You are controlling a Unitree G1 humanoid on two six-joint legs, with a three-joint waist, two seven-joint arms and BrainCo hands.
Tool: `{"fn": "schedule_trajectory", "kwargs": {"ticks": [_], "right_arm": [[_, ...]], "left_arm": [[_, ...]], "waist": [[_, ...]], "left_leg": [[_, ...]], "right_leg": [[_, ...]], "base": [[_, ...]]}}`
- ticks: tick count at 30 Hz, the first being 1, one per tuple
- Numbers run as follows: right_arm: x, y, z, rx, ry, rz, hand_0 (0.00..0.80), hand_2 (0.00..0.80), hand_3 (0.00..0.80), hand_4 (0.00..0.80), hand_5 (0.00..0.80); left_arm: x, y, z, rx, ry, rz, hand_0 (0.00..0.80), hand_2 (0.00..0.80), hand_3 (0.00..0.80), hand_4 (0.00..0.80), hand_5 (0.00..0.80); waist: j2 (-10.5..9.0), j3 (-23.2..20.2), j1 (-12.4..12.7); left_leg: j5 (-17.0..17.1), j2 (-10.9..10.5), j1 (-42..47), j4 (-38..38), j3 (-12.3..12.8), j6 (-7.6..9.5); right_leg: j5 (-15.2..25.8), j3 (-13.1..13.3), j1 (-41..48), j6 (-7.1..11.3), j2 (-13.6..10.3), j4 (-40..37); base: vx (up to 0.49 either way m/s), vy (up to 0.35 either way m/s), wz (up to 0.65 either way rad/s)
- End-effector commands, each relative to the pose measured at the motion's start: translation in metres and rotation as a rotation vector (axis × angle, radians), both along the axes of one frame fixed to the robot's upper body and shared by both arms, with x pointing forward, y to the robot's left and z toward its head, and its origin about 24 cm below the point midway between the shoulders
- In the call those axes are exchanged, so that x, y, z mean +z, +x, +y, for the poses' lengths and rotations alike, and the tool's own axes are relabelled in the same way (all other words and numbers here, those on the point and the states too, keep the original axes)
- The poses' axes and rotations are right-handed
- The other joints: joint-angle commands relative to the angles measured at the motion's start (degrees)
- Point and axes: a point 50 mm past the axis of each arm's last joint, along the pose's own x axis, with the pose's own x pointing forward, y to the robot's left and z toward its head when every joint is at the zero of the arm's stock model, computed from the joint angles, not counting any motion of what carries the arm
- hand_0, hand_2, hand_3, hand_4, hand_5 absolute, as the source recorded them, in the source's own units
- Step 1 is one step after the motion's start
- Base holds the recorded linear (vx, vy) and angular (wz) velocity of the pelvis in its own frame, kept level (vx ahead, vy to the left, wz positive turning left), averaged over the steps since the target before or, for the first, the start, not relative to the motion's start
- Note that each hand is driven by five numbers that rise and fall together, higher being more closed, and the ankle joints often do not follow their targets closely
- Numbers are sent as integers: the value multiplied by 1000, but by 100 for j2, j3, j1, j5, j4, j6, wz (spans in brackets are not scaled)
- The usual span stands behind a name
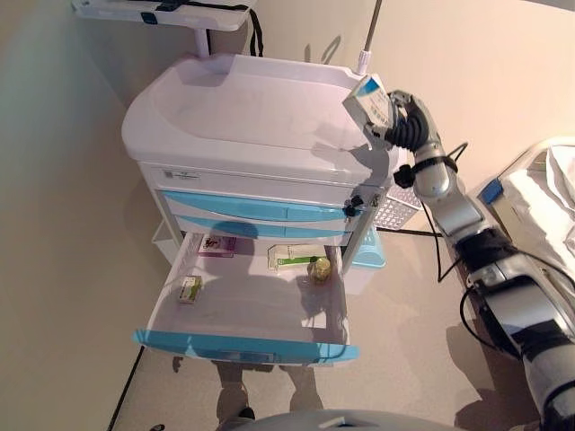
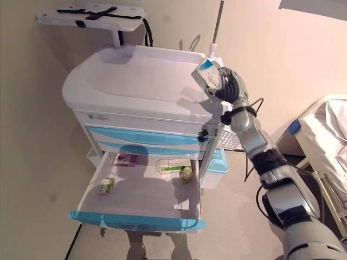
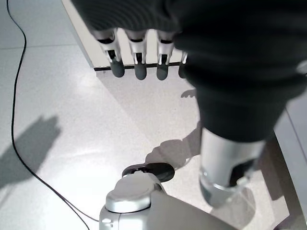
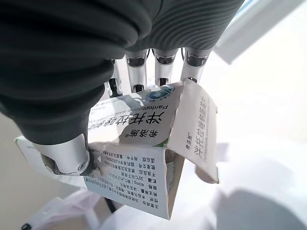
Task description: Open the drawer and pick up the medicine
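My right hand [image 1: 402, 115] is shut on a white and blue medicine box [image 1: 367, 102], held above the right rear corner of the cart top [image 1: 243, 112]. The right wrist view shows the box [image 4: 144, 143] pinched between thumb and fingers, one end flap hanging open. The bottom drawer [image 1: 247, 310] of the white and blue cart stands pulled out. In it lie a small green box [image 1: 190, 288], a pink packet [image 1: 216, 245], a long white and green box [image 1: 296, 256] and a small yellowish bottle [image 1: 319, 268]. My left hand [image 3: 139, 52] hangs over the floor with straight fingers, holding nothing.
Two blue-fronted drawers [image 1: 256, 211] above the pulled-out one stay closed. A white mesh basket [image 1: 395, 208] hangs on the cart's right side. A bed [image 1: 539, 193] stands at the right. A wall runs close along the left, and a shelf [image 1: 162, 11] sits behind the cart.
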Motion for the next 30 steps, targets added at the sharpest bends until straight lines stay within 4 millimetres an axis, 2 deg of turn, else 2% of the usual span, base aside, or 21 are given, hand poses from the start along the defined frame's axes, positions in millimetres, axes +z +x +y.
{"fn": "schedule_trajectory", "kwargs": {"ticks": [1, 7, 11, 21, 30], "right_arm": [[39, 8, -1, -11, -11, -80, 800, 800, 800, 800, 800], [57, 19, 12, -20, -81, -69, 800, 800, 800, 800, 800], [61, 26, 17, -43, -113, -41, 800, 800, 800, 800, 800], [57, 37, 28, -79, -227, 38, 800, 800, 800, 800, 800], [50, 41, 27, -122, -291, 89, 800, 800, 800, 800, 800]], "left_arm": [[9, 6, 24, 6, 77, 3, 0, 0, 0, 0, 0], [11, 6, 29, 5, 96, 5, 0, 0, 0, 0, 0], [12, 8, 32, 10, 108, -2, 0, 0, 0, 0, 0], [15, 16, 36, -11, 124, -22, 0, 0, 0, 0, 0], [17, 23, 38, -29, 128, -47, 0, 0, 0, 0, 0]], "waist": [[-229, -4, 203], [-375, 67, 311], [-452, 106, 380], [-587, 179, 544], [-613, 240, 697]], "left_leg": [[-105, -228, -326, 184, -192, 211], [-83, -245, -459, 217, -243, 211], [-73, -258, -529, 236, -281, 207], [-49, -297, -626, 262, -425, 206], [-26, -339, -721, 273, -530, 200]], "right_leg": [[-127, -187, -25, 267, -7, 259], [-79, -215, -99, 275, 2, 229], [-56, -229, -133, 283, 6, 216], [-46, -331, -187, 297, -3, 212], [-28, -419, -232, 309, -14, 201]], "base": [[0, 0, 0], [-1, 0, 1], [-2, -3, 8], [6, 1, 7], [2, 4, 6]]}}
